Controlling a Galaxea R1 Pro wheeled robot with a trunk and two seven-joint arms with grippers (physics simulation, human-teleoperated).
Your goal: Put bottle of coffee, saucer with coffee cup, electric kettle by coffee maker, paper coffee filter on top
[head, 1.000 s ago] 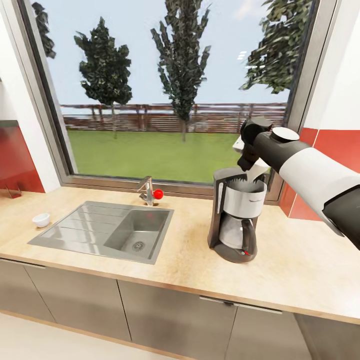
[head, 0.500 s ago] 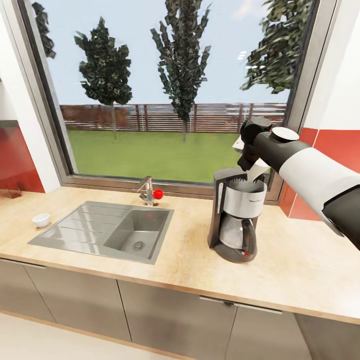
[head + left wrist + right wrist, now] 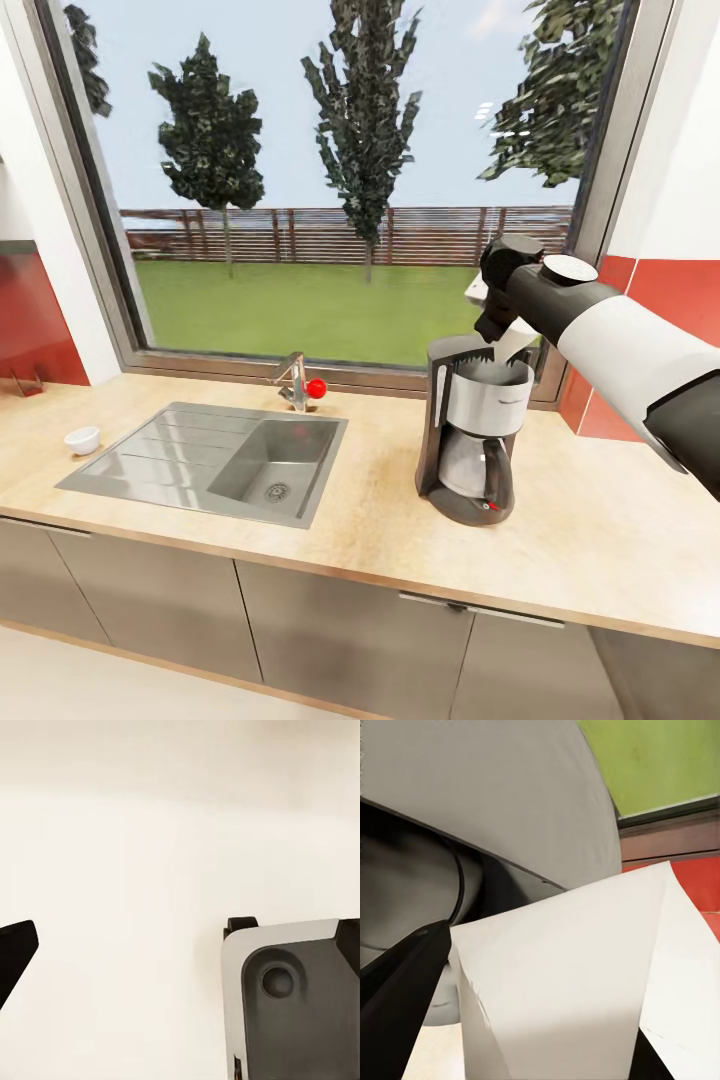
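Note:
The coffee maker (image 3: 473,440) stands on the light wood countertop (image 3: 380,500), to the right of the sink. My right gripper (image 3: 493,334) hangs just above the machine's open top, shut on the white paper coffee filter (image 3: 517,345). The right wrist view shows the filter (image 3: 577,975) as a folded cone pinched between the black fingers (image 3: 397,997), with the maker's grey rim (image 3: 495,795) just beyond it. A small white coffee cup (image 3: 82,438) sits far left on the counter, beside the sink's drainboard. In the left wrist view, my left gripper (image 3: 180,952) is open over a plain beige surface.
A steel sink (image 3: 215,460) with a faucet (image 3: 293,380) and red knob (image 3: 316,388) is set into the counter under a large window. Red wall panels flank both ends. Grey cabinet fronts (image 3: 330,630) run below. A grey and white robot part (image 3: 296,1005) shows in the left wrist view.

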